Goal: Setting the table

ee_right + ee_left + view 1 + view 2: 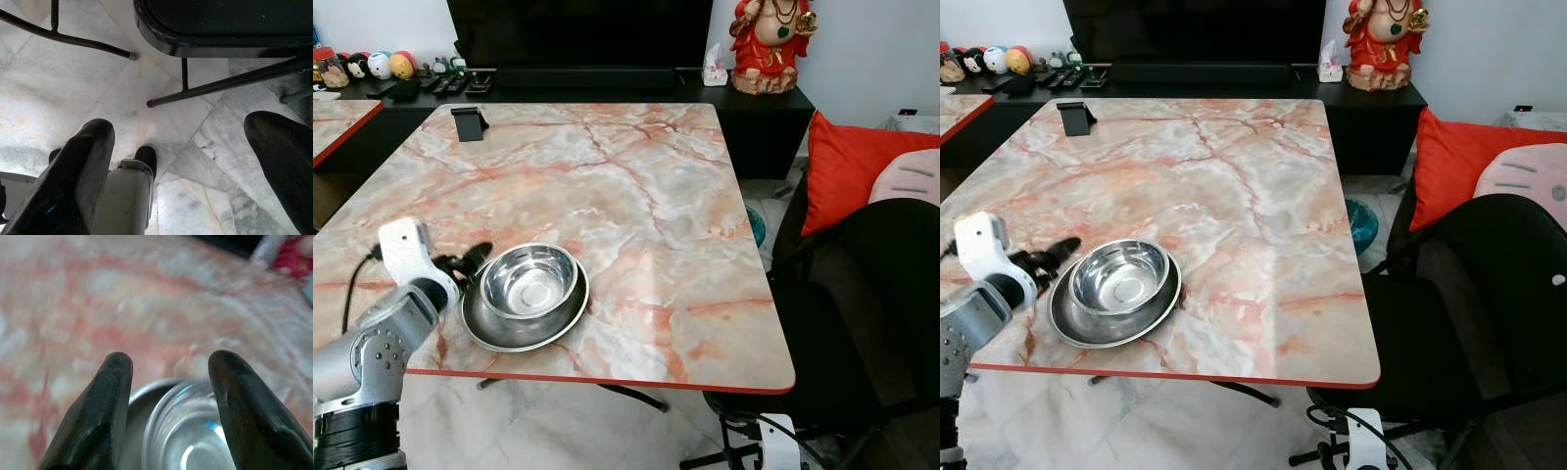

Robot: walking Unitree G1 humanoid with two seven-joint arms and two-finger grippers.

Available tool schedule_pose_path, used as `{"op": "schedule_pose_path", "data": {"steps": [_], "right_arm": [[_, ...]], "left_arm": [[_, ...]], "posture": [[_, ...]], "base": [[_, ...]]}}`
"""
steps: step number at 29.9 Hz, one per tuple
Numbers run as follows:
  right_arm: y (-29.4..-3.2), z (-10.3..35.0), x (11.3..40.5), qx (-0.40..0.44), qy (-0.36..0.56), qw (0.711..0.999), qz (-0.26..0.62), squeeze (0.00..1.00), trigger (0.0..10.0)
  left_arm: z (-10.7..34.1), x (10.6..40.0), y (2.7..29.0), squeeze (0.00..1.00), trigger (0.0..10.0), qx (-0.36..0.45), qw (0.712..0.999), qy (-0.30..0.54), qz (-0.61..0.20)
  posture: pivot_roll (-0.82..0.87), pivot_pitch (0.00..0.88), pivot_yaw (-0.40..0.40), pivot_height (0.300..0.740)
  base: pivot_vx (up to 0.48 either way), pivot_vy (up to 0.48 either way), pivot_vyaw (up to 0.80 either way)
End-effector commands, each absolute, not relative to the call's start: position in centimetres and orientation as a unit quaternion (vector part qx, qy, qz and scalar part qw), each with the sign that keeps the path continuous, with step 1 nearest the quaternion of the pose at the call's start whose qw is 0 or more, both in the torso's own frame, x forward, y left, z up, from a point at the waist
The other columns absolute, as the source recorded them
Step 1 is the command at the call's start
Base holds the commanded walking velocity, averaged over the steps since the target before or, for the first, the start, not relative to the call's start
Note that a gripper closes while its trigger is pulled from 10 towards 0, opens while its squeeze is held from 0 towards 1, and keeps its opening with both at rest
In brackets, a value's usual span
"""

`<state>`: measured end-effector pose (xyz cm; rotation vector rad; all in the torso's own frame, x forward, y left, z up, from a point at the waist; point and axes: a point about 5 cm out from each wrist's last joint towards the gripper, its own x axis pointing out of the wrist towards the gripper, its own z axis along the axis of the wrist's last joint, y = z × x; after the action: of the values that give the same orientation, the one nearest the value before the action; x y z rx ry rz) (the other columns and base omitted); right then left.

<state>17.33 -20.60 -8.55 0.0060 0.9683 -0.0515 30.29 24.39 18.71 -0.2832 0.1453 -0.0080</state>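
Left eye view shows our left gripper [470, 260] just beside the steel bowl [530, 281], which sits nested in a wider steel plate [514, 331] near the front-left edge of the marble table [636, 186]. From the left wrist view our fingers [105, 406] stand spread apart, with the bowl's rim between them and nothing pinched. Our right gripper [181, 166] hangs over the tiled floor [58, 83], fingers wide apart, beside black chair legs [215, 88]
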Motion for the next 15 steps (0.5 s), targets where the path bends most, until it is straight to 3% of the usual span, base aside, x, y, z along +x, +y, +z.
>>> {"op": "schedule_pose_path", "data": {"steps": [1, 5, 9, 12, 15], "right_arm": [[-20.6, -8.4, 17.6, 0.002, 0.465, 0.885, -0.025, 0.0, 10.0], [-20.6, -8.4, 17.6, 0.002, 0.465, 0.885, -0.025, 0.0, 10.0], [-20.6, -8.4, 17.7, 0.003, 0.464, 0.886, -0.025, 0.0, 10.0], [-20.6, -8.4, 17.7, 0.003, 0.463, 0.886, -0.025, 0.0, 10.0], [-20.6, -8.4, 17.7, 0.003, 0.463, 0.886, -0.025, 0.0, 10.0]], "left_arm": [[20.4, 30.4, 23.8, 0.0, 10.0, -0.11, 0.993, 0.038, -0.031], [20.8, 30.1, 22.7, 0.0, 10.0, -0.082, 0.991, 0.042, -0.093], [20.9, 30.2, 23.2, 0.0, 10.0, -0.073, 0.994, 0.026, -0.08], [20.0, 30.3, 23.5, 0.0, 10.0, 0.022, 0.999, 0.015, -0.04], [19.2, 30.1, 22.5, 0.0, 10.0, 0.039, 0.997, 0.016, -0.062]], "posture": [[-0.04, 0.0, 0.012, 0.72], [-0.04, 0.0, 0.013, 0.72], [-0.04, 0.0, 0.016, 0.72], [-0.04, 0.0, 0.016, 0.72], [-0.05, 0.0, 0.017, 0.72]], "base": [[0.0, 0.0, 0.0], [0.0, 0.0, 0.0], [0.0, 0.0, 0.0], [0.0, 0.0, 0.0], [0.0, 0.0, 0.0]]}}
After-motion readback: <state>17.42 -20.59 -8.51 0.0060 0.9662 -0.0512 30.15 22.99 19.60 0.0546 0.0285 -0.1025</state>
